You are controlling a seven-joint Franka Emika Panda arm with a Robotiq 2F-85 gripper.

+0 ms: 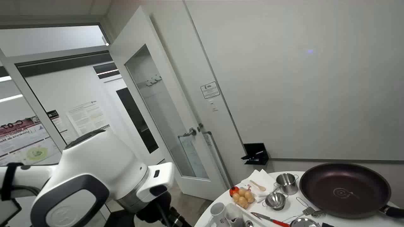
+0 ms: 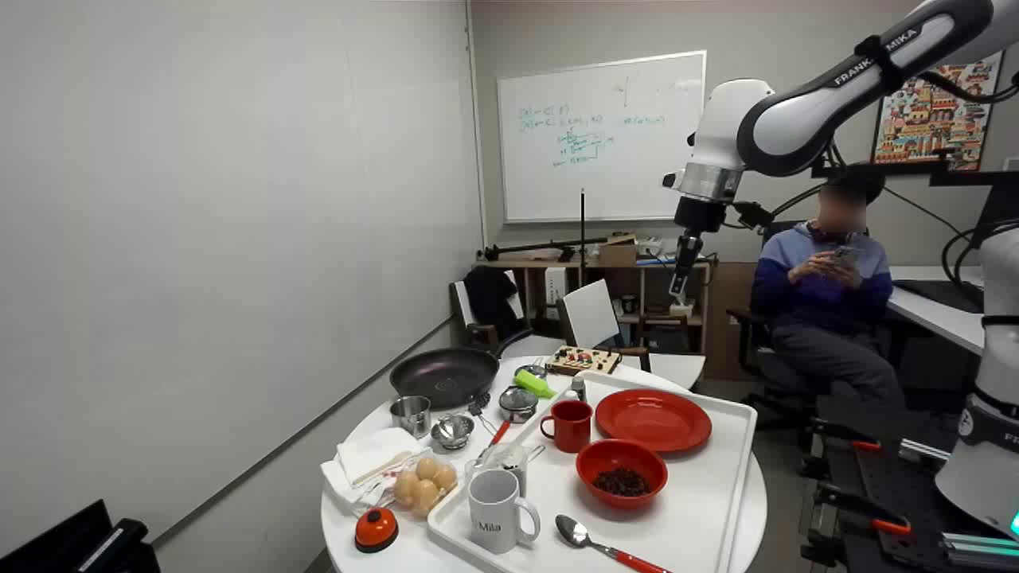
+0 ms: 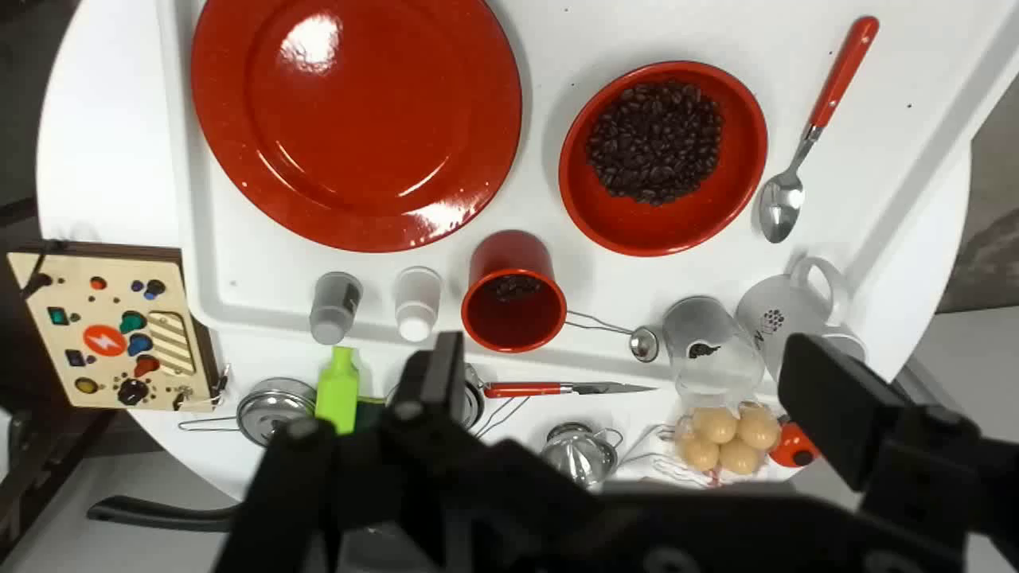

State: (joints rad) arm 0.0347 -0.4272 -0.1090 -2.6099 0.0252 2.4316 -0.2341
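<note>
My gripper (image 3: 625, 374) is open, with nothing between its fingers. It hangs high over the round table, touching nothing; in an exterior view the gripper (image 2: 679, 282) points down beyond the tray (image 2: 692, 509). On that white tray stand a red plate (image 3: 354, 119), a red bowl (image 3: 692, 223) holding dark coffee beans (image 3: 654, 143), and a red mug (image 3: 513, 255) with some beans inside. A red-handled spoon (image 3: 784, 199) lies beside the bowl. A grey mug (image 2: 493, 509) and a clear glass (image 3: 712, 346) stand close together; one finger partly covers the mug in the wrist view.
Around the tray are a large frying pan (image 2: 442, 378), a red-handled knife (image 3: 525, 388), bagged eggs (image 3: 736, 442), a steel pot (image 1: 288, 184), a green bottle (image 3: 340, 390) and a knobbed wooden panel (image 3: 103, 334). A person (image 2: 828, 255) sits behind the arm.
</note>
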